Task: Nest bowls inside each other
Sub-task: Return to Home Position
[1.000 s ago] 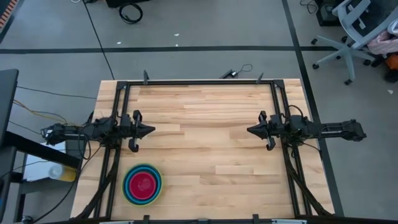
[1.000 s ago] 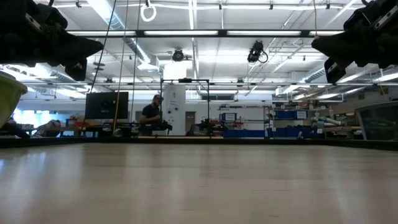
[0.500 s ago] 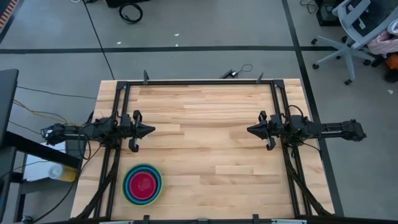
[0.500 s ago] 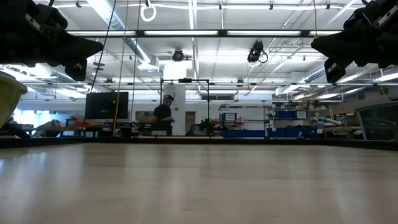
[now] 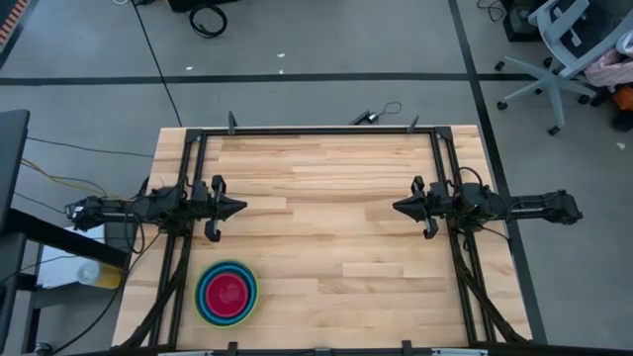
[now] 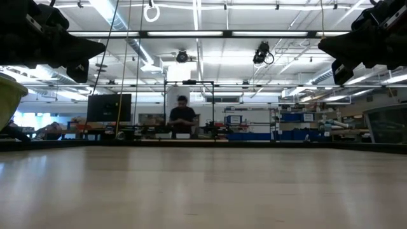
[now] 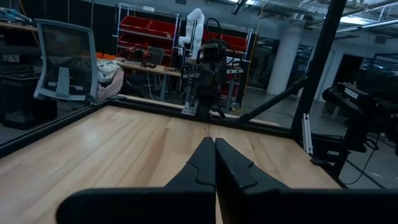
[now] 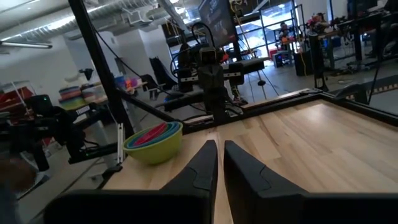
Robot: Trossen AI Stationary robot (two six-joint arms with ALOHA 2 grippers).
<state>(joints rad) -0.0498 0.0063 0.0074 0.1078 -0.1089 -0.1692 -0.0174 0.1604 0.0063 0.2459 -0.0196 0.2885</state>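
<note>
The bowls (image 5: pixel 226 294) stand as one nested stack near the table's front left corner, red-pink innermost, with green and blue rims around it. The right wrist view shows the stack (image 8: pixel 153 142) inside a lime green outer bowl, resting on its base. The lime rim (image 6: pixel 7 95) juts in at the low view's left edge. My left gripper (image 5: pixel 242 207) hovers level at the left side, behind the stack, shut (image 7: pixel 215 142) on nothing. My right gripper (image 5: pixel 396 207) hovers level at the right side, its fingers a narrow slit apart (image 8: pixel 221 144), nothing between them.
A black frame (image 5: pixel 316 131) runs along the table's far edge and down both sides under the arms. Bare wood (image 5: pixel 326 227) lies between the two grippers. A person (image 6: pixel 182 117) stands in the room beyond the far edge.
Both arms and the bowl stack have kept still. The person in the room beyond the table has walked to the right in the low view.
</note>
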